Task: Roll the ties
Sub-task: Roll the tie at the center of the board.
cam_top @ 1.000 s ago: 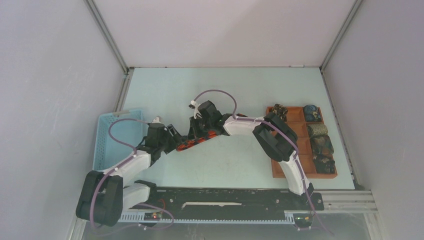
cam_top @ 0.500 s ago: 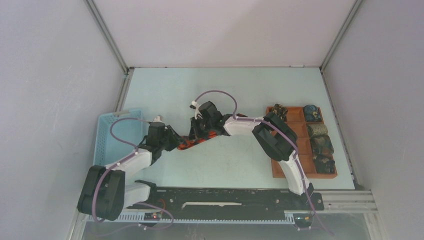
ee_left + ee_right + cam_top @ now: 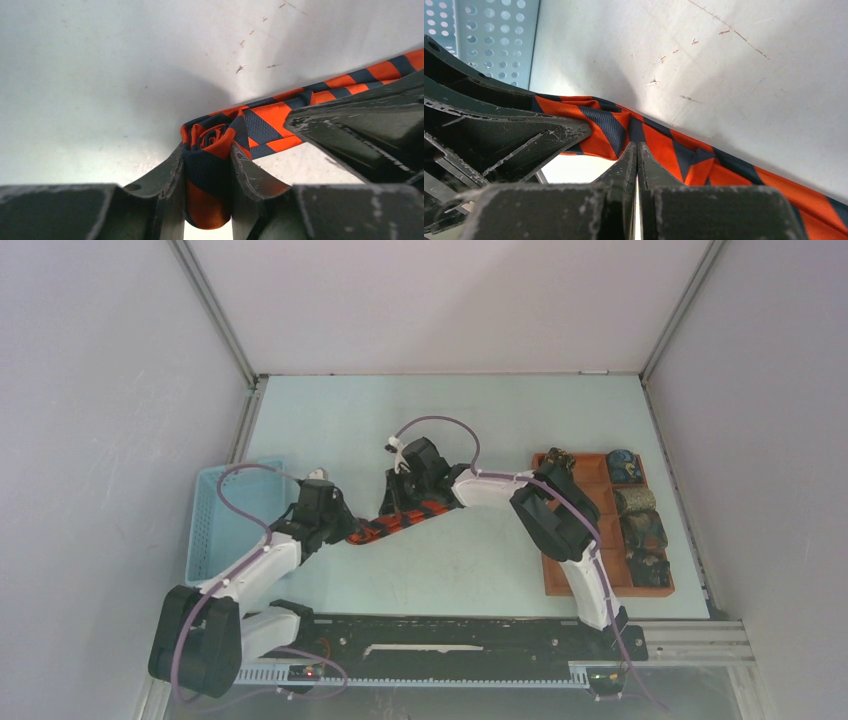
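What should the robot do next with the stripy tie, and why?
Probably turn the left gripper to wind on a little more. Its jaws pinch only a small rolled start of the striped tie, and the rest lies flat on the table. The right gripper, jaws shut, rests on the strip beside the roll.

Striped tie (image 3: 265, 122) runs off right edge; roll's base hidden between left fingers (image 3: 169, 176).

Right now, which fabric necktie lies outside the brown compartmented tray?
The long orange-navy striped necktie in the left gripper; the small dark rolled ties sit in the tray.
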Robot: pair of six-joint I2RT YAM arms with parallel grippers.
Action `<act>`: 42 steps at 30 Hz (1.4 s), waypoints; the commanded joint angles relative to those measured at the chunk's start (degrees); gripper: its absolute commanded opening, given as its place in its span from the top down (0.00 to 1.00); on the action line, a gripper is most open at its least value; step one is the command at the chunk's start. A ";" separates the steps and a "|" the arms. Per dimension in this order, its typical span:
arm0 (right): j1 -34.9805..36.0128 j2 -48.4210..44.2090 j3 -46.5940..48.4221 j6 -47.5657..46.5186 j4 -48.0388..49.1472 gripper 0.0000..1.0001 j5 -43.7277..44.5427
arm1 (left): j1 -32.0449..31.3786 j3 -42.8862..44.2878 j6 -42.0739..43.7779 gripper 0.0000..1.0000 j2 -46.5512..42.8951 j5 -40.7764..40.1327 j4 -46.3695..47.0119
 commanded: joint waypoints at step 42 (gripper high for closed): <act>-14.21 -20.57 -14.42 2.57 -0.09 1.00 2.79 | -24.33 38.63 7.63 0.81 37.48 -34.50 -44.63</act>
